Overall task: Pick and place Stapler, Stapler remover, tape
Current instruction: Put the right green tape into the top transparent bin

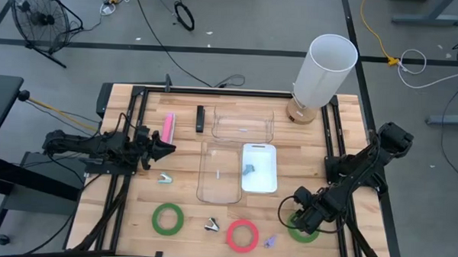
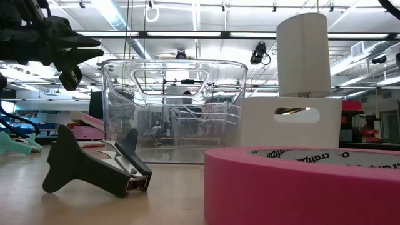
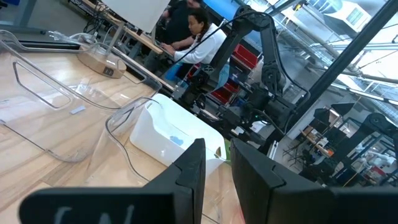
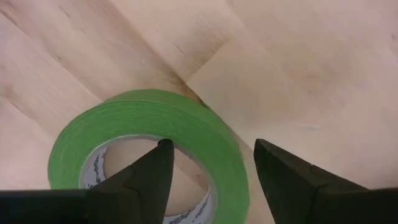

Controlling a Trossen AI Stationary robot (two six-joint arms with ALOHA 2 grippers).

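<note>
My right gripper (image 1: 301,219) is open, pointing down over a green tape ring (image 1: 306,235) that lies flat at the table's near right. In the right wrist view, one finger (image 4: 160,163) stands over the hole of this green ring (image 4: 143,115) and the other (image 4: 273,163) outside its wall; I see no touch. A second green ring (image 1: 168,218) and a red-pink ring (image 1: 242,234) lie flat along the near edge. A black and silver stapler remover (image 1: 212,225) lies between them. A pink stapler (image 1: 168,126) and a black stapler (image 1: 200,118) lie at the far left. My left gripper (image 1: 166,148) hovers empty at mid-left, its fingers a little apart.
Two clear bins (image 1: 243,123) (image 1: 220,172) and a white bin (image 1: 259,171) with a small blue-grey item stand mid-table. A tall white cylinder (image 1: 323,71) stands at the far right. A teal remover (image 1: 165,177) and a purple one (image 1: 270,240) lie loose. People sit beyond the table.
</note>
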